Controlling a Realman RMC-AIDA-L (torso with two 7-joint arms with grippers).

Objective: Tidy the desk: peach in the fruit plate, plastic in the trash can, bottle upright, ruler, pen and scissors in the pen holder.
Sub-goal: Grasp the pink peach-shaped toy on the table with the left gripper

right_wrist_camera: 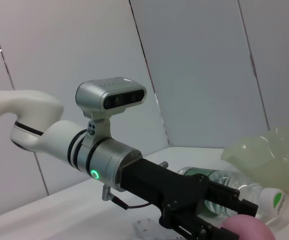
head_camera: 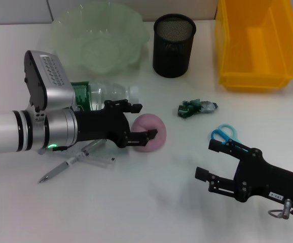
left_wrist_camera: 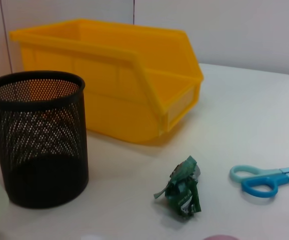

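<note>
A pink peach [head_camera: 154, 132] lies mid-table. My left gripper [head_camera: 146, 120] is open, with one finger on each side of the peach's near flank. The plastic bottle [head_camera: 111, 93] lies on its side just behind that arm. A pen [head_camera: 65, 167] and a clear ruler [head_camera: 99, 159] lie under the left arm. Crumpled green plastic [head_camera: 197, 107] sits to the right of the peach. My right gripper [head_camera: 207, 160] is open, low over the table, with one finger over the blades of the blue scissors [head_camera: 224, 133]. The black mesh pen holder [head_camera: 173, 44], the green fruit plate [head_camera: 101, 40] and the yellow trash can [head_camera: 255, 43] stand at the back.
The left wrist view shows the pen holder [left_wrist_camera: 37, 137], the yellow bin [left_wrist_camera: 109, 80], the plastic [left_wrist_camera: 183, 189] and the scissors [left_wrist_camera: 267, 180] ahead. The right wrist view shows the left arm, the bottle [right_wrist_camera: 219, 182] and the peach [right_wrist_camera: 249, 227]. Bare table lies in front.
</note>
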